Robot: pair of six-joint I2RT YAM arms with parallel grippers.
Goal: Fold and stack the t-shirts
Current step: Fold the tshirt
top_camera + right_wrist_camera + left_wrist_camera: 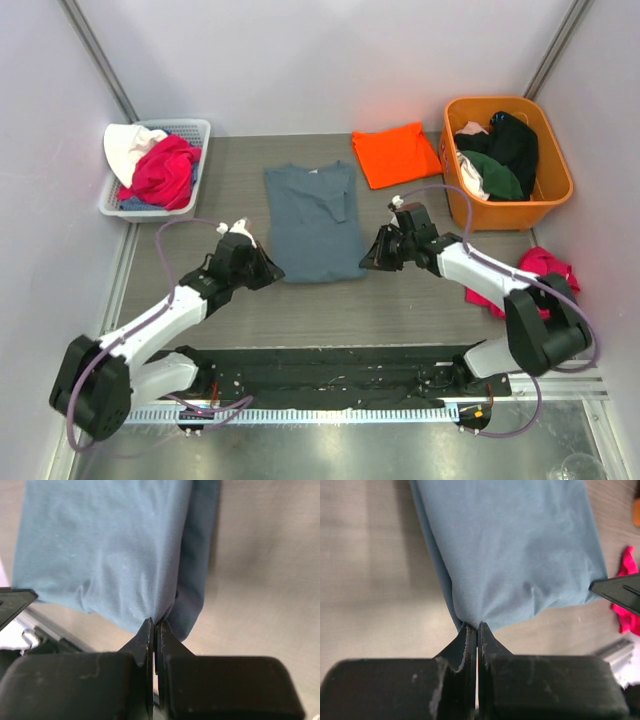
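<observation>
Left gripper (474,626): fingers pressed together on the near-left corner of the blue-grey t-shirt (315,220), pinching a pucker of its hem.
Right gripper (154,623): fingers likewise closed, nipping the same shirt's near-right corner (fabric bunched at the tips).
Blue-grey t-shirt: near hem held up off the table (400,300), far part lying on it, sleeves folded in, collar on the far side.
Orange t-shirt (395,153): folded, lay just beyond the blue-grey t-shirt's far-right corner, apart from it.
Orange tub (505,213): stood right of the blue-grey t-shirt, filled with dark clothes.
White basket (190,128): sat left of and beyond the blue-grey t-shirt, holding red and white garments.
Red cloth (545,265): lay crumpled well to the blue-grey t-shirt's right.
</observation>
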